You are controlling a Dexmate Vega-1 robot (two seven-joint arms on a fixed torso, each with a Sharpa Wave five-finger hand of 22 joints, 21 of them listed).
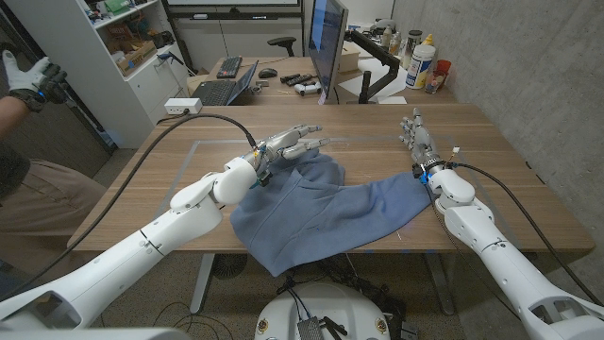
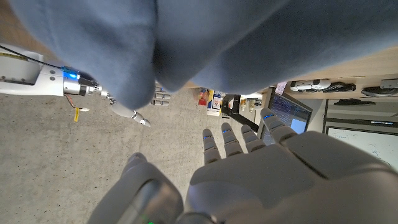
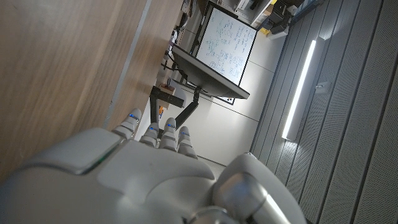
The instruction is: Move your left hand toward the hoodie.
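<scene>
Blue hoodie [image 1: 316, 212] lies crumpled at table centre, left hand [image 1: 291, 144] hovering at its 11 o'clock edge, fingers spread and empty, right hand [image 1: 416, 134] likewise empty at 2 o'clock; descending carelessly likely snags fingertips in folds, dragging cloth.

The hoodie [image 1: 316, 212] lies on the counter [image 1: 491, 127] at frame centre, its lower edge hanging over the counter's near edge. The left hand [image 1: 291, 144] is above the hoodie's upper left part, fingers pointing toward frame right. The right hand [image 1: 416, 133] stands at the hoodie's right end, in the upper right of the counter. Behind the counter, at upper centre, a monitor [image 1: 327, 42] stands on a second desk [image 1: 274, 80], with a laptop [image 1: 225, 88] to its left. A shelf unit [image 1: 113, 47] occupies the upper left; a person's gloved hand [image 1: 28, 77] shows at the left edge.
</scene>
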